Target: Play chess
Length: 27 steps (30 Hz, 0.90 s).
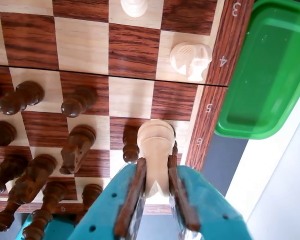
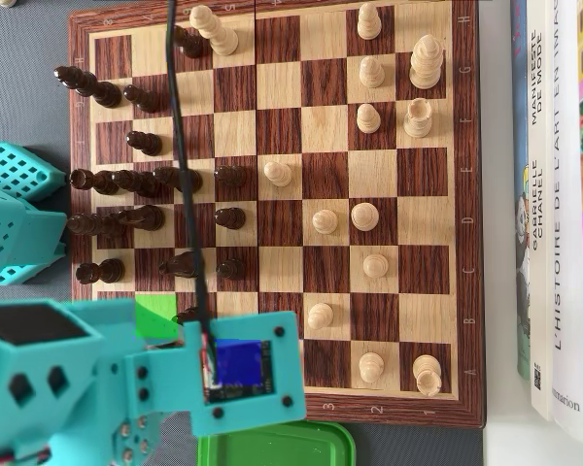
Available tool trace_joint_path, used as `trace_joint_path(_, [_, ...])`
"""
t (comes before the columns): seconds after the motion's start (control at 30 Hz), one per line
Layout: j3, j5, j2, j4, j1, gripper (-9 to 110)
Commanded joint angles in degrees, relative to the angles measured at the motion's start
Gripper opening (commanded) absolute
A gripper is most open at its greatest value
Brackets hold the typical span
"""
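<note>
Now, reading the wrist view from left to right: the dark pieces crowd the left and lower part of the board, lying every way as the lens shows them. Just right of them, at centre bottom, the hand is clamped on a tall light piece, fingers pressing its upper part from both sides. The piece's long axis runs straight out of the hand, base pointing up the picture along the file. A dark pawn sits just beside it on the left, partly hidden behind it.

Further right, a light knight stands by the rim marked 4, well ahead of the held piece, and a second light piece peeks in at the top edge. Whether the held piece's base touches a square I cannot tell. Beyond the board's edge lies the green tray on the worktop, close on the right.

That is the relation that counts, I judge: open squares lie ahead up the file, the tray lies off to the right.

In the overhead view the arm covers that corner, so the held piece is hidden there.
</note>
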Motion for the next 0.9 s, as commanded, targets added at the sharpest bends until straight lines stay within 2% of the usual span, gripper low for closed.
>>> trace_joint_path(0.0, [0.3, 0.4, 3.9, 0.0, -0.2, 1])
trace_joint_path(0.7, [12.2, 0.2, 21.2, 0.5, 0.2, 1])
trace_joint_path(0.87, [13.4, 0.4, 23.6, 4.8, 0.6, 1])
